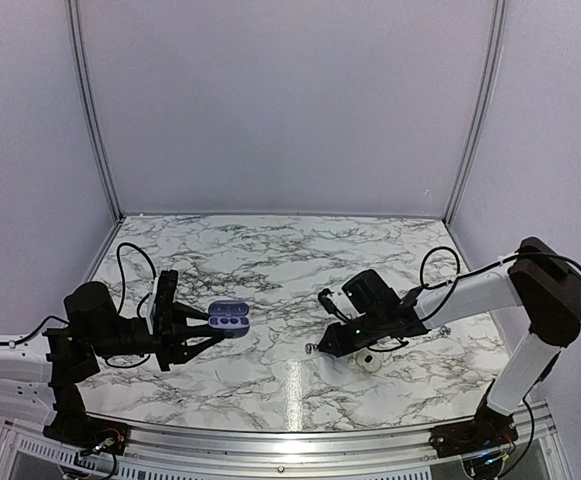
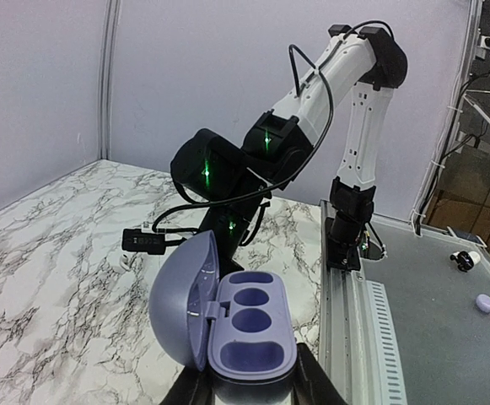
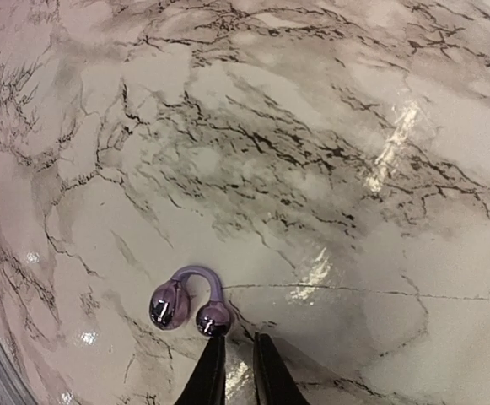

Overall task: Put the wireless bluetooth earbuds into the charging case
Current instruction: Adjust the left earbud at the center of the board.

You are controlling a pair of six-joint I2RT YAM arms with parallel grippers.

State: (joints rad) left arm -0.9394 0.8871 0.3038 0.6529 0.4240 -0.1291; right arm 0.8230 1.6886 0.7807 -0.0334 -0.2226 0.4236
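Note:
The charging case is lavender and hangs above the marble with its lid swung open to the back and its wells empty. My left gripper is shut on its base from the left; in the top view the case sits at the tips of that gripper. One earbud, a glossy purple clip-shaped piece with two bulbs, lies on the table. My right gripper is low over the marble with its tips right beside the earbud's nearer bulb. Its jaws are almost together with nothing between them.
A small white round object lies on the marble table under my right arm. A metal rail runs along the near edge. Pale walls close off the back and both sides.

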